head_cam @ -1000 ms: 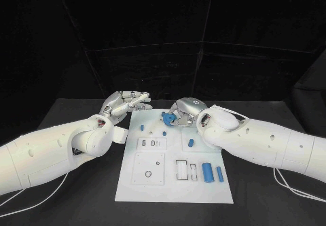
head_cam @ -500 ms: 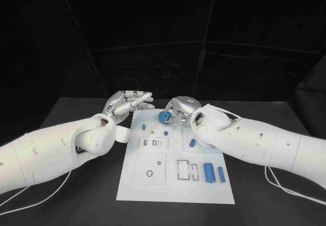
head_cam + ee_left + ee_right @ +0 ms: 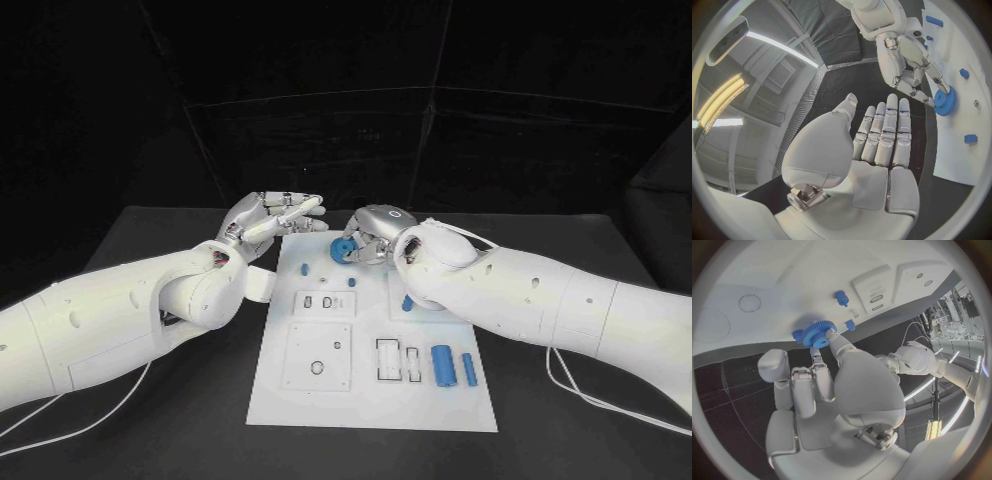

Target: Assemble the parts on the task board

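The white task board lies lengthwise in the middle of the black table. My right hand hovers over its far end and pinches a blue gear between its fingertips. In the right wrist view the gear hangs close above the board; I cannot tell whether it touches. My left hand stands beside the board's far left corner, fingers straight and together, holding nothing. The left wrist view shows that flat palm, with the right hand and the gear beyond it.
Loose blue parts lie on the board: a small peg at the far left, a short piece near the right edge, and two cylinders at the near right. White inset plates with holes occupy the left half.
My right hand has carried the blue gear a little to the left over the board's far end and turned it. The left hand has stayed nearly still.
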